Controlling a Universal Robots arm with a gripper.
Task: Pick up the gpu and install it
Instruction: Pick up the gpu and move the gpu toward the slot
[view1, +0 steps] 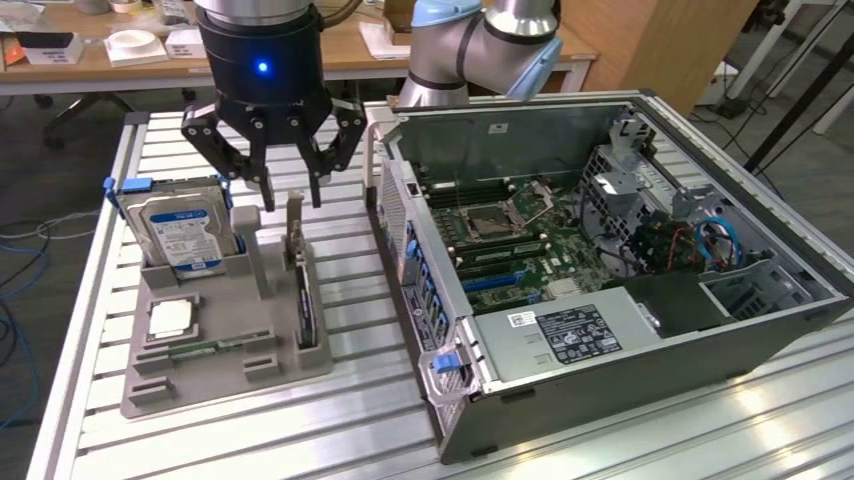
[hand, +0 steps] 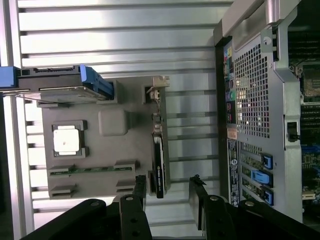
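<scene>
Jaws spread wide and empty, my gripper (view1: 294, 195) hangs just above the gpu (view1: 306, 300), standing edgewise in a grey holder tray (view1: 227, 375) on the slatted aluminium table (view1: 667, 430); wooden desk (view1: 94, 68) behind. Wrist view: gpu between fingertips (hand: 141, 182), computer case (hand: 255, 100) beside.

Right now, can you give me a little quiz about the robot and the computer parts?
1. True or false: the hand is holding the gpu.
2. Where is the gpu? A: inside the computer case. B: standing on edge in the gray holder. C: lying flat on the table.
3. Fill in: the blue-labelled hard drive stands toward the exterior view's ____ of the gpu.
Key: 1 false, the hand is open above the holder; 2 B; 3 left.
</scene>
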